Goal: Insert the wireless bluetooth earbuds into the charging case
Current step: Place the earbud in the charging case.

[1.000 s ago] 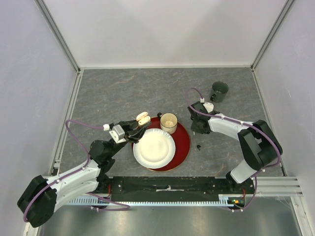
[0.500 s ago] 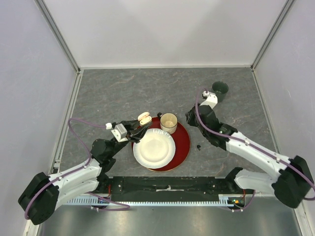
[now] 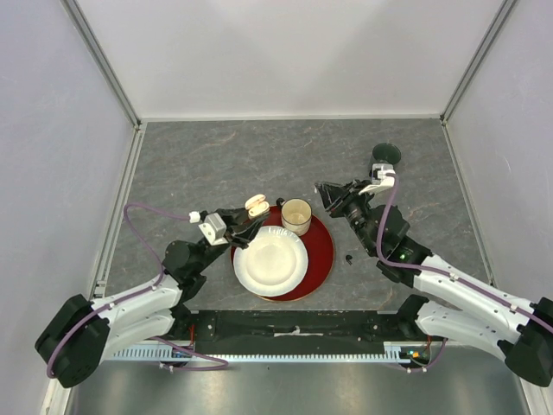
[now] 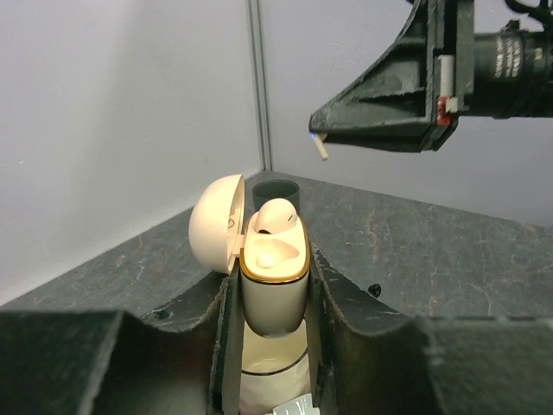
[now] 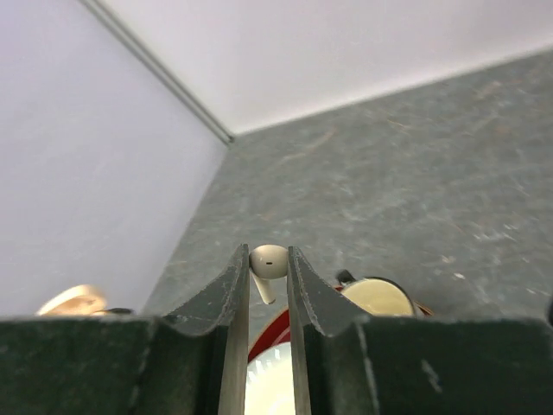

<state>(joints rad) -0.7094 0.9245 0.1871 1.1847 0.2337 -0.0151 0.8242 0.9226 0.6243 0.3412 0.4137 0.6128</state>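
My left gripper (image 3: 245,220) is shut on the cream charging case (image 3: 255,206) and holds it upright with its lid open, left of the cream cup. In the left wrist view (image 4: 275,264) the case (image 4: 275,294) has one white earbud (image 4: 276,215) seated in it, beside an empty socket. My right gripper (image 3: 325,192) is shut on a second white earbud (image 5: 269,261), stem down, raised right of the cup. It shows above and right of the case in the left wrist view (image 4: 320,147). A black earbud (image 3: 349,258) lies on the table right of the tray.
A red tray (image 3: 324,251) holds a white paper plate (image 3: 270,259) and a cream cup (image 3: 296,214). A small dark handle is on the cup. A dark green mug (image 3: 385,156) stands at the back right. Grey walls enclose the table.
My right arm has lifted from the table near the mug and swung left toward the case with the white earbud. My left gripper has shifted slightly with the case.
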